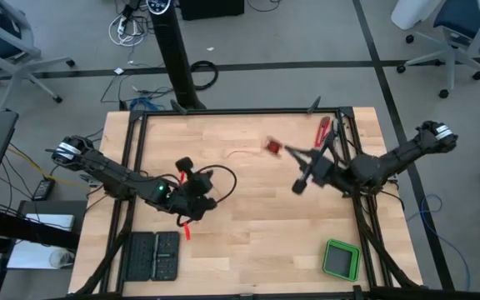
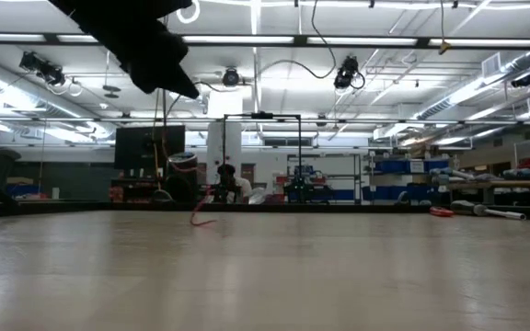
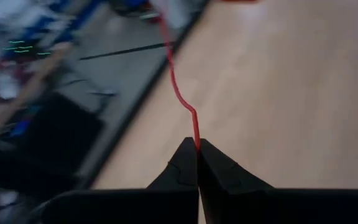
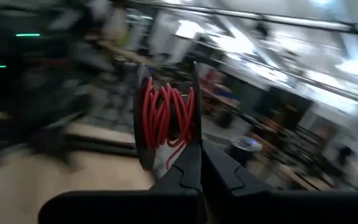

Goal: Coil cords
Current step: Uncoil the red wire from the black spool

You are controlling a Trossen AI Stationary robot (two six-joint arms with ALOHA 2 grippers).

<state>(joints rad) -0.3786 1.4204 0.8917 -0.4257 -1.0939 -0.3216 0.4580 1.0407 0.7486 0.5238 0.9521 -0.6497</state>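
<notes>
The thin red wire is partly wound into a small red bundle (image 1: 272,147) at my right gripper (image 1: 283,150), over the table's far middle; the bundle is in the middle of the right wrist view (image 4: 165,115). A loose stretch of wire (image 1: 242,152) trails from it toward the left. My left gripper (image 1: 187,222) is shut on another stretch of the red wire (image 3: 178,93) near the table's left middle. A red bit of wire (image 1: 185,230) shows at its tips. In the low view a red curl of wire (image 2: 201,217) lies far off on the table. My left gripper pinches the red wire (image 3: 197,142) between its two shut fingertips, a single strand. From the tips the wire runs away, kinked and slack, over the wooden table. My right gripper is shut on the lower part of the red bundle (image 4: 185,144), the edge of the bundle's dark spool pinched at its fingertips. The bundle stands up above the fingers, lifted clear of the table.
A black cable loop (image 1: 217,180) lies by my left gripper. A red-handled tool (image 1: 322,132) lies at the far right, a green box (image 1: 341,260) at the near right, and a dark case (image 1: 155,256) at the near left. Black frame rails (image 1: 132,167) border the table.
</notes>
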